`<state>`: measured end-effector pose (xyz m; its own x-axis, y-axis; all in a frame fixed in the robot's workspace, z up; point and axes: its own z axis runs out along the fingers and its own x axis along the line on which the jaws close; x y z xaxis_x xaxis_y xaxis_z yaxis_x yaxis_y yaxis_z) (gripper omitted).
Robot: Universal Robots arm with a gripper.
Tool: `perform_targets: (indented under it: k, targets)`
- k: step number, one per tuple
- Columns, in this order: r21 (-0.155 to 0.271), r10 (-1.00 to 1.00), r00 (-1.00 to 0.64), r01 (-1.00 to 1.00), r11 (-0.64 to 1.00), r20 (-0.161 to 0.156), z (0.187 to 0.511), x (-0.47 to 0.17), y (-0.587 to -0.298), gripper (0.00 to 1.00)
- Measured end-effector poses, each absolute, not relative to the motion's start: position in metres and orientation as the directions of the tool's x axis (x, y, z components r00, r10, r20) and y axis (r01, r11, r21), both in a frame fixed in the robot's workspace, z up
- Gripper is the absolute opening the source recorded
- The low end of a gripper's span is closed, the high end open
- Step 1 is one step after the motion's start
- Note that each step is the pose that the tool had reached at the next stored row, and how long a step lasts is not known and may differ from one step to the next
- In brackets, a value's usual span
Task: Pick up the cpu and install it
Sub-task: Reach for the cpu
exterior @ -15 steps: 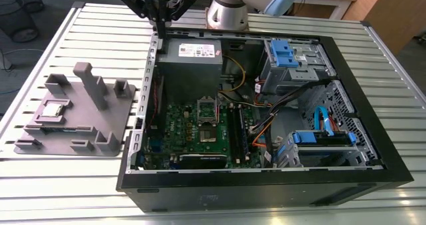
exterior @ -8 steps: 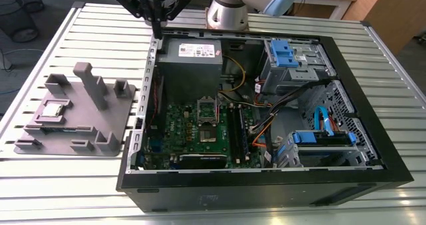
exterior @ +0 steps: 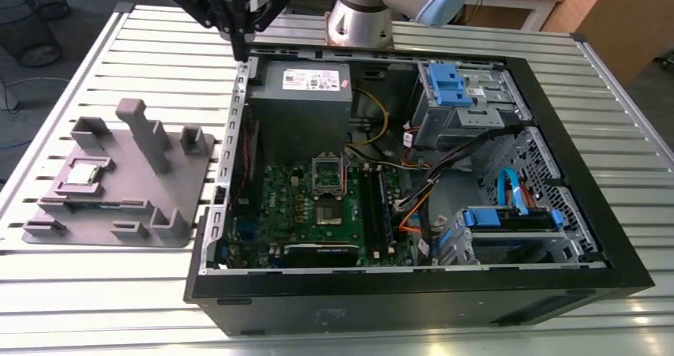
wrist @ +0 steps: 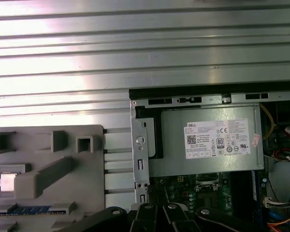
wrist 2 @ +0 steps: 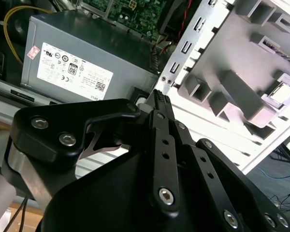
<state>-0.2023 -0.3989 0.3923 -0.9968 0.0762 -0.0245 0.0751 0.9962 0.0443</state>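
Exterior view, tool: the tool point(exterior: 241, 54) hangs over the far corner of the open computer case point(exterior: 421, 293), fingers pressed together with nothing between them
Exterior view, cpu: the cpu point(exterior: 84, 172) lies flat in a raised holder on the grey tray point(exterior: 189, 163), well apart from the tool
Exterior view, tray: it rests on the slatted tabletop point(exterior: 106, 293), just beside the case on the exterior view's left
Exterior view, case: power supply point(exterior: 305, 95) at the far end, green motherboard point(exterior: 284, 190) nearer, cpu socket point(exterior: 331, 206) mid-board
Second wrist view, tool: black fingers meet at the tip point(wrist 2: 159, 98), gripping nothing, near the power supply point(wrist 2: 82, 58)
Second wrist view, cpu: a pale square point(wrist 2: 286, 93) on the tray point(wrist 2: 217, 53)
First wrist view, cpu: silvery square point(wrist: 7, 182) seated in the tray point(wrist: 38, 140), well away from the case wall
First wrist view, tool: its dark links point(wrist: 159, 209) sit over the motherboard point(wrist: 183, 188), by the power supply point(wrist: 208, 140)
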Motion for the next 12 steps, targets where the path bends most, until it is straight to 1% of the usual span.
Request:
perform_targets:
  k: [12]
  targets:
    - [0.044,0.076,-0.997,0.075,0.996,-0.024,0.392,-0.217,-0.399,0.11]
